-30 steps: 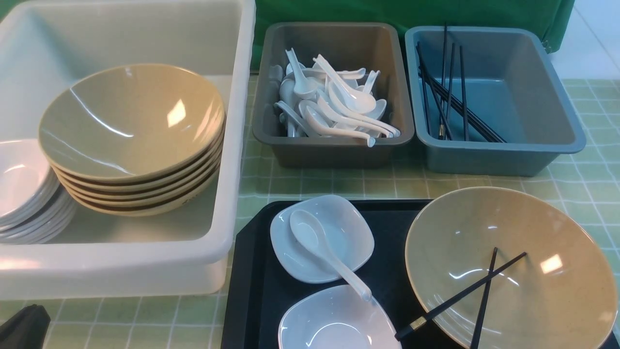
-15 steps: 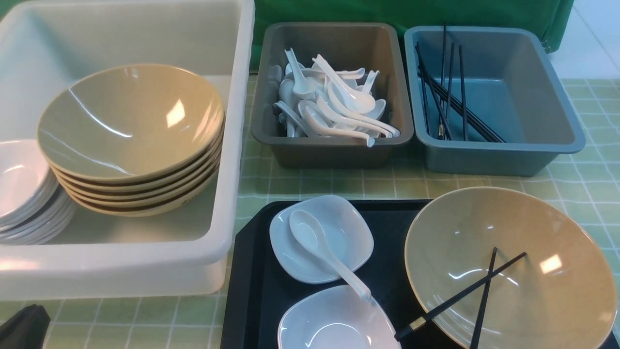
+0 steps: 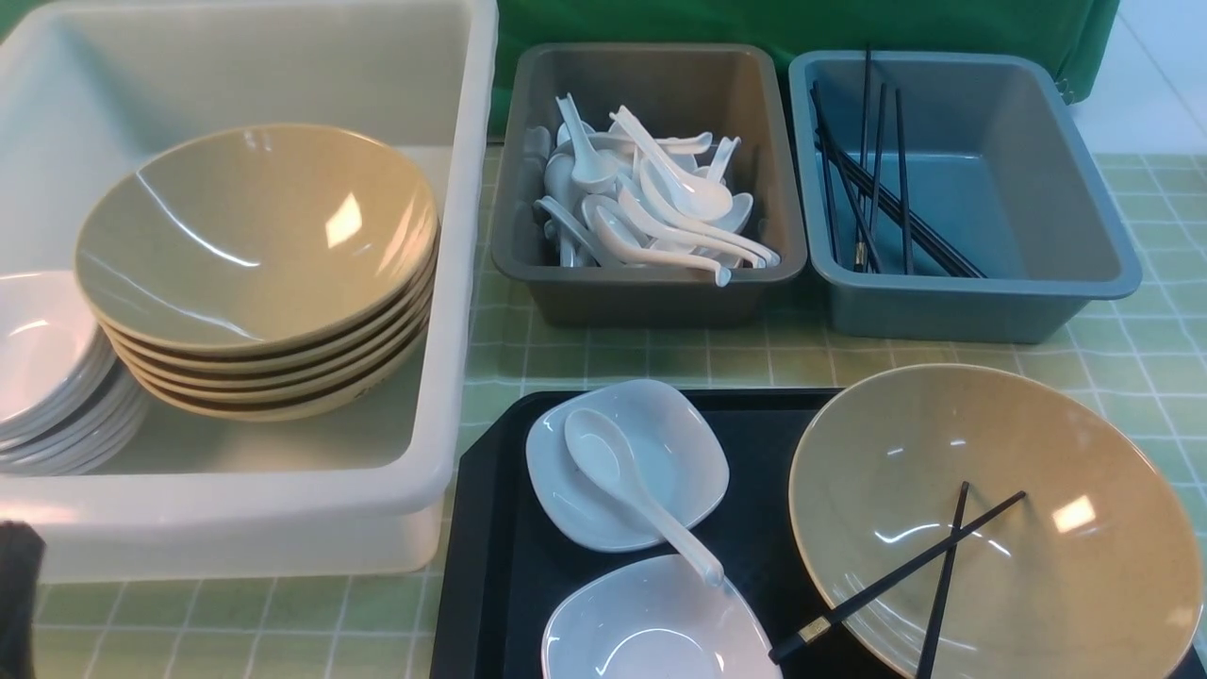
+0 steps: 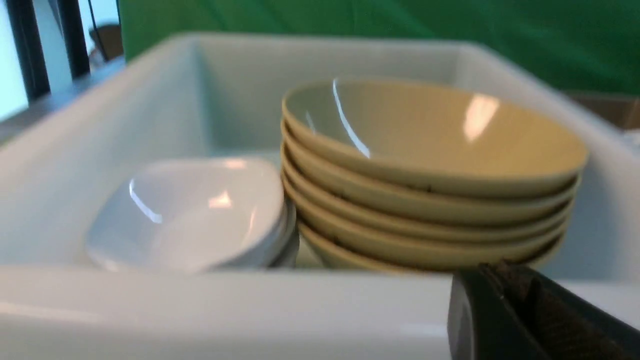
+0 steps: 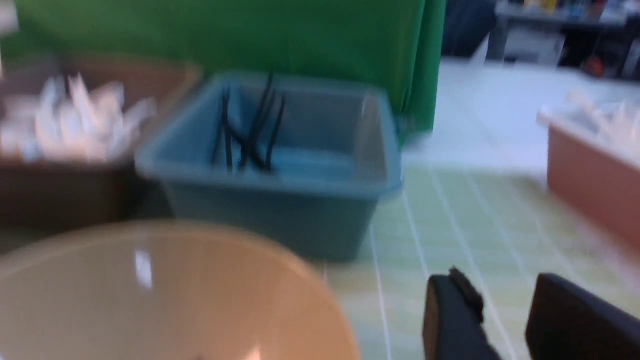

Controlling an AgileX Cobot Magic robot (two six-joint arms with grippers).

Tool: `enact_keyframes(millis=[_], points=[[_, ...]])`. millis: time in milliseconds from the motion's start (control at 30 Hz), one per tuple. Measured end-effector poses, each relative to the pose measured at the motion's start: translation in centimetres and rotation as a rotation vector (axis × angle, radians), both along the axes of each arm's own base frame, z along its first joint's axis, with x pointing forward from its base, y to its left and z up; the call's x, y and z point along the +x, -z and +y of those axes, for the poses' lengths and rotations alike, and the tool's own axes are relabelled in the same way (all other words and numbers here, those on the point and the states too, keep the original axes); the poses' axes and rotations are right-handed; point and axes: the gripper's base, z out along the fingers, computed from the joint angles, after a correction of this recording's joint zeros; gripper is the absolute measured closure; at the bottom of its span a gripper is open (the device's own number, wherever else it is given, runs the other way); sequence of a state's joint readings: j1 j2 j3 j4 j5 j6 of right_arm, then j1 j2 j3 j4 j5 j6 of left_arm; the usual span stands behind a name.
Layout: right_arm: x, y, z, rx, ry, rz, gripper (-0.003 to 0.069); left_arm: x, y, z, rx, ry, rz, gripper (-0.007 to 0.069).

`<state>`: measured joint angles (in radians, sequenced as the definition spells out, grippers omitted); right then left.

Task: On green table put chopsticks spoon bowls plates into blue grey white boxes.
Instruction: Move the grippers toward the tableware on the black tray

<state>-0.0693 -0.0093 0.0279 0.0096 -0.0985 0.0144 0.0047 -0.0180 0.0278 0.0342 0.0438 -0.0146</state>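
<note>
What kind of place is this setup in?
Probably a staged canteen dish-sorting station, not a real kitchen: a green backdrop cloth hangs behind the checked table, and bins hold sorted spoons, chopsticks and stacked bowls.

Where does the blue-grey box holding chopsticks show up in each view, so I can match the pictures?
Front view: the blue-grey box is at the far right, beside the dark grey box, with black chopsticks inside.
Left wrist view: not in it.
Right wrist view: mid-picture, just beyond the tan bowl.
Shared landmark: the green curtain behind the boxes, in all three views.
</note>
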Motion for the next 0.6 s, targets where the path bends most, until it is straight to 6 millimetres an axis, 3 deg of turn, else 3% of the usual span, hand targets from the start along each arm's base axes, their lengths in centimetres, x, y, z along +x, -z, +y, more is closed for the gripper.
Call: enact_keyframes(millis=[400,600], points=[[-0.3,-2.0,-0.1,0.367,-0.045,-0.248,0.0423,-0.2,-1.4,0.0,-0.017,0.007,-0.160,0.0626],[-0.6,-3.7,-0.1,0.609,-0.097,-0.312,0.0423,-1.1,-4.2,0.3,-0.344,0.058,-0.450,0.0626]])
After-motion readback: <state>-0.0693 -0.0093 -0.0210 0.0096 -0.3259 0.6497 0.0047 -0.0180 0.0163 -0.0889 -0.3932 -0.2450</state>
